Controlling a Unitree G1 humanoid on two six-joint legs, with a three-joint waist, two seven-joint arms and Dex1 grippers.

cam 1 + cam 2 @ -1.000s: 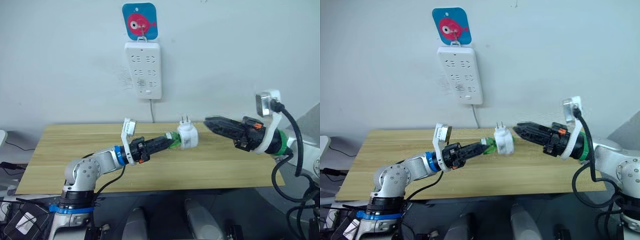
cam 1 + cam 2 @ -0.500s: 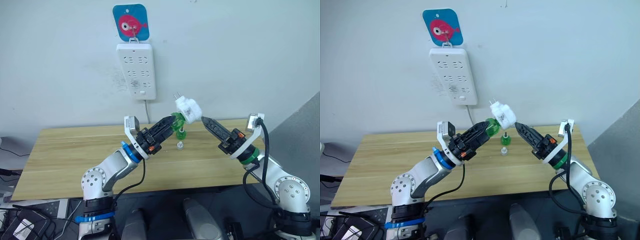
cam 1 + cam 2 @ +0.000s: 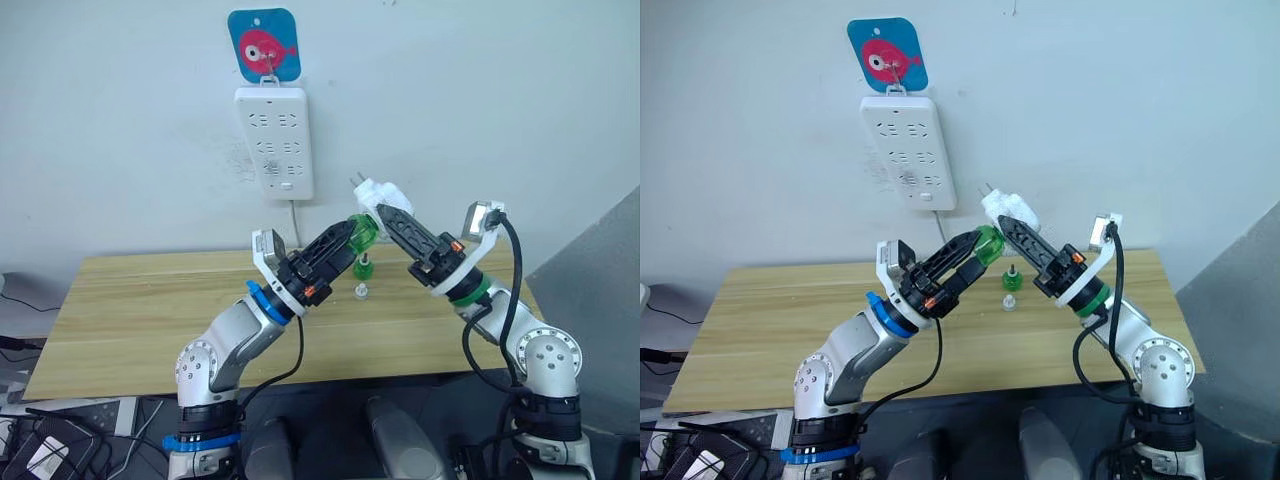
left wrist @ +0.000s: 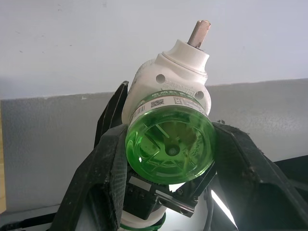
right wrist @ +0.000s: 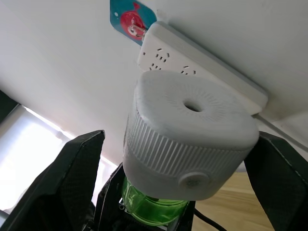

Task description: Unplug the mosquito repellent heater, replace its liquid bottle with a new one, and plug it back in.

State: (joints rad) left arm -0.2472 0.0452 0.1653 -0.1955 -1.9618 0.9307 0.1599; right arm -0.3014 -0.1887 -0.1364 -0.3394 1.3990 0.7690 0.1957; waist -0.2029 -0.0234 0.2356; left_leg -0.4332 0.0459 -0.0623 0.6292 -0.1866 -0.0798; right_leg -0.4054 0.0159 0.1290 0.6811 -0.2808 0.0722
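Observation:
The white mosquito repellent heater [image 3: 378, 192] hangs in the air below the power strip, prongs toward the wall, with a green liquid bottle [image 4: 169, 144] fitted in its base. My left gripper [image 3: 355, 236] is shut on that bottle from both sides. My right gripper [image 5: 178, 144] is open, its fingers [image 5: 72, 183] straddling the heater's round top; a gap shows on one side. A second green bottle [image 3: 365, 268] stands on the table behind, a small whitish cap [image 3: 360, 291] beside it. I cannot tell which bottle is the new one.
The long white power strip [image 3: 273, 140] hangs on the wall under a blue fish hook [image 3: 264, 45], its cord running down behind the wooden table [image 3: 140, 300]. A grey slanted panel [image 3: 600, 290] rises at the right.
My right gripper has come up and in from the right, and its fingers now reach around the heater. The left gripper has raised the bottle and heater a little higher.

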